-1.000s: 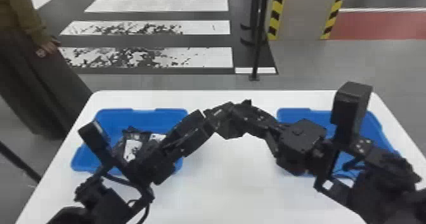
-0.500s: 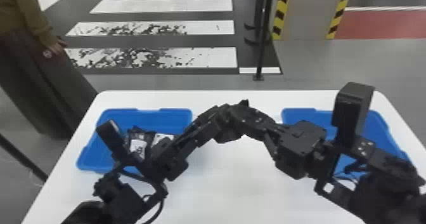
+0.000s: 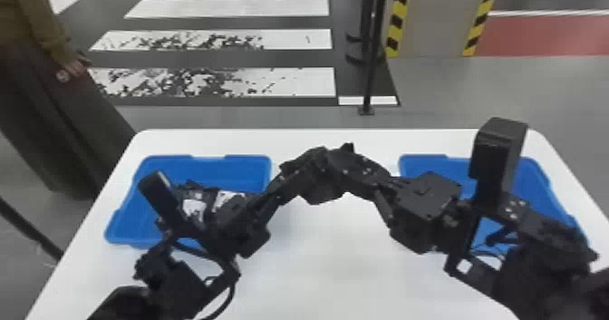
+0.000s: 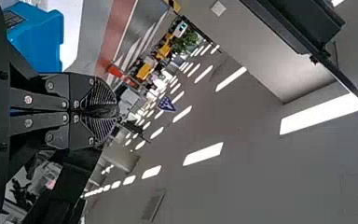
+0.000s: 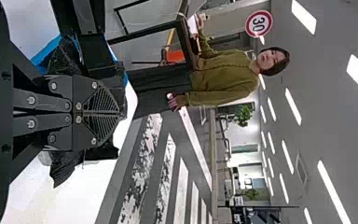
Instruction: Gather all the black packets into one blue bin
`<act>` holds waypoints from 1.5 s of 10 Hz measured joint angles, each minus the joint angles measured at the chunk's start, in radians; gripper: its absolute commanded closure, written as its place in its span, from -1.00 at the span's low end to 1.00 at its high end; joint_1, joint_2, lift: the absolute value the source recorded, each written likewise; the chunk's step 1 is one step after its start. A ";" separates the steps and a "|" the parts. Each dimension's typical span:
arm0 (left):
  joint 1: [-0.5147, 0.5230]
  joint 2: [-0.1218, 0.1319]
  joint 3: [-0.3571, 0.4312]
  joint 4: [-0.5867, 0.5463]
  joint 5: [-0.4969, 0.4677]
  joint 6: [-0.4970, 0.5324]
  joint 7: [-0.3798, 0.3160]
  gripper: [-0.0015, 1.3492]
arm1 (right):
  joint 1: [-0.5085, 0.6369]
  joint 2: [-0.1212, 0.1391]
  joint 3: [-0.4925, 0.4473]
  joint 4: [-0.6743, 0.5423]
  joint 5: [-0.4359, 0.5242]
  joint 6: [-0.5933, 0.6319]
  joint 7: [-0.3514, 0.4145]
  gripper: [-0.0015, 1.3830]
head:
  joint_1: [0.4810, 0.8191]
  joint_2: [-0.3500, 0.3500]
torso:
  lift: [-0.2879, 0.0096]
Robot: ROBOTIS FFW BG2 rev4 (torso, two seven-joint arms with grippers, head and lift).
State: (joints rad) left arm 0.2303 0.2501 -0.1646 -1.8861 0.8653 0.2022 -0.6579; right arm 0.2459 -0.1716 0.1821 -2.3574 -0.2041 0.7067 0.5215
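In the head view my left gripper (image 3: 301,169) and right gripper (image 3: 355,165) meet tip to tip above the table's middle. The fingers of my left gripper (image 4: 114,110) are together, with dark material in the narrow gap. My right gripper (image 5: 121,113) also has its fingers together. Behind them a crinkled black packet (image 5: 63,168) hangs over the table; I cannot tell which gripper holds it. Several black packets (image 3: 195,208) with white labels lie in the left blue bin (image 3: 244,162), partly covered by my left arm. Its contents also show as black plastic (image 5: 63,56).
The right blue bin (image 3: 537,174) stands at the table's right, largely behind my right arm, its inside partly hidden. Both bins rest on the white table (image 3: 340,269). Beyond the left edge stands a person, and a dark pole (image 3: 369,79) rises behind the far edge.
My left arm has moved a little to the right, its forearm swinging toward the right arm. The grippers stay close together at the middle, and the whole scene has hardly shifted.
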 measured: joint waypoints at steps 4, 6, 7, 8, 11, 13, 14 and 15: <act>0.021 -0.006 0.075 0.007 -0.031 -0.035 0.003 0.78 | 0.064 0.024 -0.056 0.043 -0.173 -0.200 -0.001 -0.74 | 0.27 0.24 | 0.20; 0.044 -0.009 0.169 0.008 -0.096 -0.041 0.003 0.78 | 0.138 0.049 -0.134 0.023 -0.198 -0.238 0.000 -0.71 | 0.27 0.27 | 0.20; 0.054 -0.009 0.236 0.014 -0.147 -0.035 0.002 0.78 | 0.184 0.061 -0.172 0.018 -0.201 -0.246 0.000 -0.71 | 0.27 0.31 | 0.20; 0.056 -0.007 0.306 0.028 -0.206 -0.020 0.001 0.78 | 0.232 0.072 -0.201 0.014 -0.208 -0.253 0.000 -0.71 | 0.27 0.39 | 0.20; -0.028 0.009 0.427 0.161 -0.361 -0.003 0.003 0.53 | 0.320 0.088 -0.228 0.014 -0.217 -0.271 0.000 -0.70 | 0.27 0.66 | 0.20; -0.073 0.017 0.438 0.245 -0.395 -0.013 0.022 -0.96 | 0.368 0.103 -0.251 0.017 -0.206 -0.373 -0.035 -0.70 | 0.27 0.67 | 0.20; -0.067 0.015 0.442 0.253 -0.396 -0.027 0.023 -0.85 | 0.403 0.114 -0.266 0.017 -0.206 -0.422 -0.055 -0.71 | 0.27 0.64 | 0.20; -0.042 0.010 0.440 0.252 -0.385 -0.075 0.023 -0.69 | 0.440 0.124 -0.288 0.017 -0.202 -0.458 -0.066 -0.71 | 0.27 0.59 | 0.20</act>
State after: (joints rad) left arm 0.1885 0.2597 0.2756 -1.6342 0.4803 0.1269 -0.6349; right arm 0.6859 -0.0480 -0.1056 -2.3405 -0.4064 0.2486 0.4556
